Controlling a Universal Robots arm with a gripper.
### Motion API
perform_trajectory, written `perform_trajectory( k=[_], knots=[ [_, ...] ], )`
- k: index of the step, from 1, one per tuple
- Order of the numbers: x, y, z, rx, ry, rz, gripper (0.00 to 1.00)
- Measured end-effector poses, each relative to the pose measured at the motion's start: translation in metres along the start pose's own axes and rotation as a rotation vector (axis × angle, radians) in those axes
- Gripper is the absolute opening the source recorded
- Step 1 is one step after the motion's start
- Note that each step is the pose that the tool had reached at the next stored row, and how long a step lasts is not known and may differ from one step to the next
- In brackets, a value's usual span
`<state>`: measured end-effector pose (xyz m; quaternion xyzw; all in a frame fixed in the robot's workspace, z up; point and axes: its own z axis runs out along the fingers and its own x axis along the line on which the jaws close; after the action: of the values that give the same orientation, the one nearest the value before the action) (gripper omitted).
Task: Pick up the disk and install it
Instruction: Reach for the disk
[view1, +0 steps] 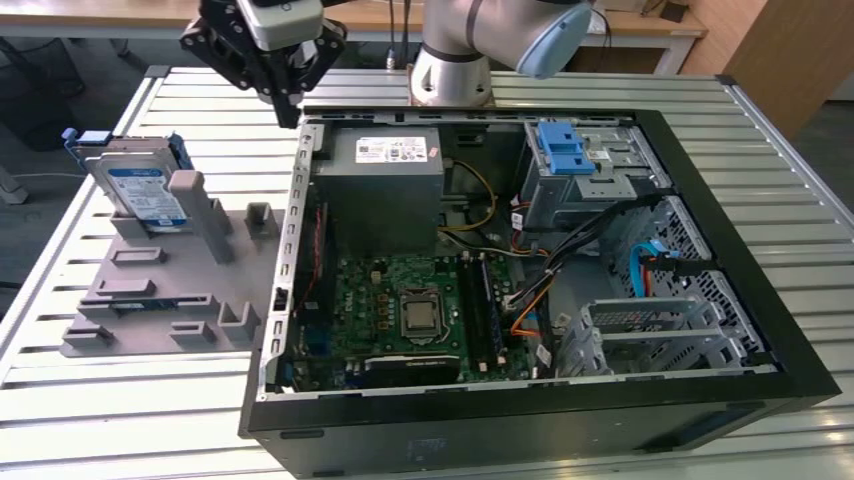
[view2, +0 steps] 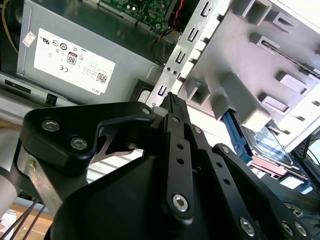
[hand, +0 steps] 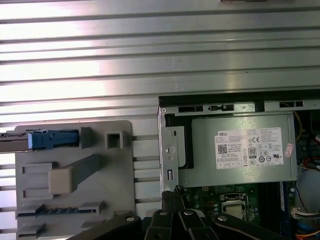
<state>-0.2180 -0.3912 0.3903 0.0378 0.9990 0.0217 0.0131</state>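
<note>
Nearest in the exterior view is the black steel rim of the open case (view1: 534, 410), lying on its side on a table (view1: 160, 400) of ribbed, bright metal slats. Inside lie a green board (view1: 387, 300) with a square silver chip socket, loose coloured cables, and perforated silver cages (view1: 667, 320).

Towards the exterior view's left, beside the case, sits a matte grey plastic fixture (view1: 147, 290) of blocks and slots. The disk (view1: 144, 190) stands upright in its far slot. It is flat and silver with a white-and-blue label and a blue frame, and nothing holds it.

Farther back the grey power box (view1: 380, 175) fills the case corner. Above that corner hangs the gripper (view1: 286, 118), black and built of bolted links. Its jaws are pressed together into one point and grip nothing, well apart from the disk. Beyond stand the pale arm (view1: 454, 60) and a wooden desk (view1: 107, 15).

The first wrist view looks straight down: the gripper (hand: 172, 192) hangs at the case wall and the disk (hand: 50, 139) is edge-on, a thin blue strip. In the second wrist view the gripper (view2: 171, 97) shows its screw heads, and the disk (view2: 265, 145) peeps from behind the fixture (view2: 250, 60).
</note>
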Motion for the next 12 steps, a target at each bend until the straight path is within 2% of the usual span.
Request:
perform_trajectory(
  k=[12],
  knots=[
    [0.0043, -0.0003, 0.0002, 0.0000, 0.0000, 0.000, 0.11]
  ],
)
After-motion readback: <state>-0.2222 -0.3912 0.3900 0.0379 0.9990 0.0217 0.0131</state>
